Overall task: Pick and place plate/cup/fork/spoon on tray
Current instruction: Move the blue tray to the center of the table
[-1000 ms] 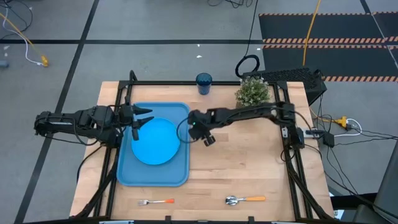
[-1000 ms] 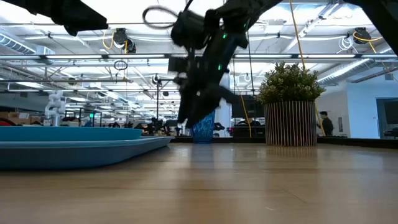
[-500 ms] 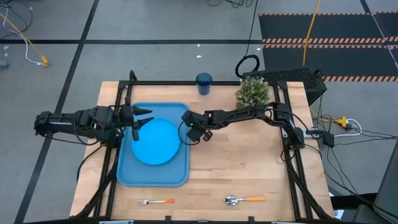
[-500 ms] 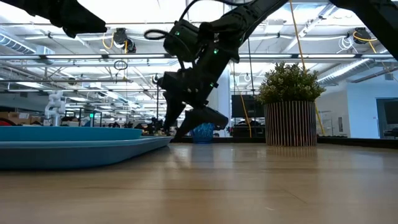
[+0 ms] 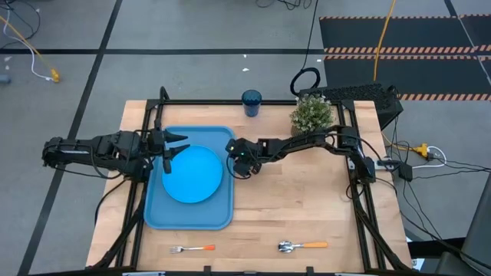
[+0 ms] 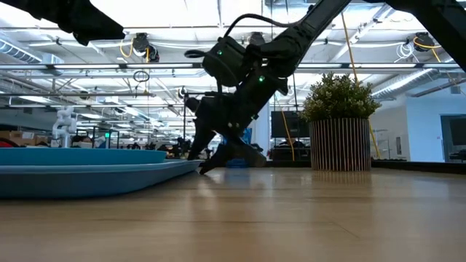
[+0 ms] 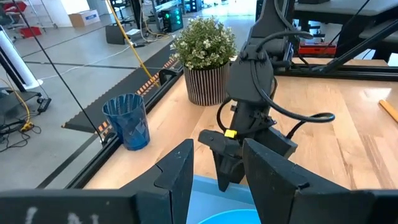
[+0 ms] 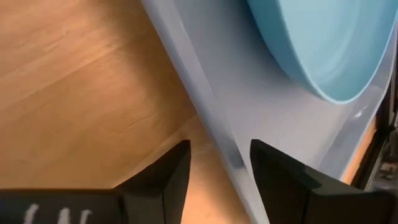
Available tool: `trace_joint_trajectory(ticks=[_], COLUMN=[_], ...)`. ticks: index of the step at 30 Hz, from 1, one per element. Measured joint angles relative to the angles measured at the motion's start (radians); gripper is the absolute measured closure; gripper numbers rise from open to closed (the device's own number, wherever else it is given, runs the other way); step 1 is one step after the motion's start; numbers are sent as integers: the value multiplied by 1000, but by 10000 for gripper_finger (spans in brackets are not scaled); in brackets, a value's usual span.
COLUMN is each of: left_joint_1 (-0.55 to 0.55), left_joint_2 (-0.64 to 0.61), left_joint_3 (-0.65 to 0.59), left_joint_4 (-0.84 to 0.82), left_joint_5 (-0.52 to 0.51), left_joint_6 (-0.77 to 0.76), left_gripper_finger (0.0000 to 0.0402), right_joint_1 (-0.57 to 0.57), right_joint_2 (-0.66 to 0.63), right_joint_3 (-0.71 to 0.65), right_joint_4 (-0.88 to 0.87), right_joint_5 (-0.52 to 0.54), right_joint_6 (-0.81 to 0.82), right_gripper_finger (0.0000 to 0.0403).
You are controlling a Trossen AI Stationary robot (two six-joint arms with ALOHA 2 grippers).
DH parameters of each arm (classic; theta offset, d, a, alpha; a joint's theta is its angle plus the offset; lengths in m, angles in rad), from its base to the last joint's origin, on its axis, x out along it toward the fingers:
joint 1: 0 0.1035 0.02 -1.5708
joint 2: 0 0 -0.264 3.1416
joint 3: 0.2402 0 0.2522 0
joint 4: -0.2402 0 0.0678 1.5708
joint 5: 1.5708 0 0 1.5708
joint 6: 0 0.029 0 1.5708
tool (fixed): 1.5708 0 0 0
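Observation:
The sky-blue plate (image 5: 192,174) lies flat in the light-blue tray (image 5: 166,207) at the table's left. My right gripper (image 5: 233,156) is open, low at the tray's right rim (image 8: 211,134); its fingers stand on either side of that rim, near the table top (image 6: 218,161). My left gripper (image 5: 182,144) is open and empty above the tray's far left part. The dark-blue cup (image 5: 252,102) stands upright at the far edge. The fork (image 5: 192,249) and the spoon (image 5: 303,246) lie on the table near the front edge.
A potted green plant (image 5: 311,113) stands at the far edge, right of the cup. The bare wood between the tray and the table's right edge (image 5: 307,199) is free. Black frame rails run along the table's sides.
My right gripper has gone toward the table's left edge and down, from above the bare wood to the tray's right rim. It has tipped so that its fingers point down at the rim. The plate and tray have kept still.

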State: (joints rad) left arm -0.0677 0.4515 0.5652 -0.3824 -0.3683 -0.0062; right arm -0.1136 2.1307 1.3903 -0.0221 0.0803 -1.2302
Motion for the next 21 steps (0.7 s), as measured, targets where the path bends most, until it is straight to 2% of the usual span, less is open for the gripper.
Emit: trace_joint_trajectory(ticks=[7, 13, 21], left_joint_1=[0, 0, 0], left_joint_2=[0, 0, 0], left_joint_3=[0, 0, 0], left_joint_4=[-6, -10, -10], left_joint_5=[0, 0, 0], left_joint_6=[-4, -7, -10], left_gripper_finger=[259, 259, 259], right_joint_1=[15, 47, 80], right_joint_2=[0, -11, -82], right_joint_3=[1, 3, -1], right_joint_4=[-50, -150, -343], right_joint_5=[39, 137, 162], right_joint_6=[69, 124, 271], right_gripper_finger=[307, 362, 365])
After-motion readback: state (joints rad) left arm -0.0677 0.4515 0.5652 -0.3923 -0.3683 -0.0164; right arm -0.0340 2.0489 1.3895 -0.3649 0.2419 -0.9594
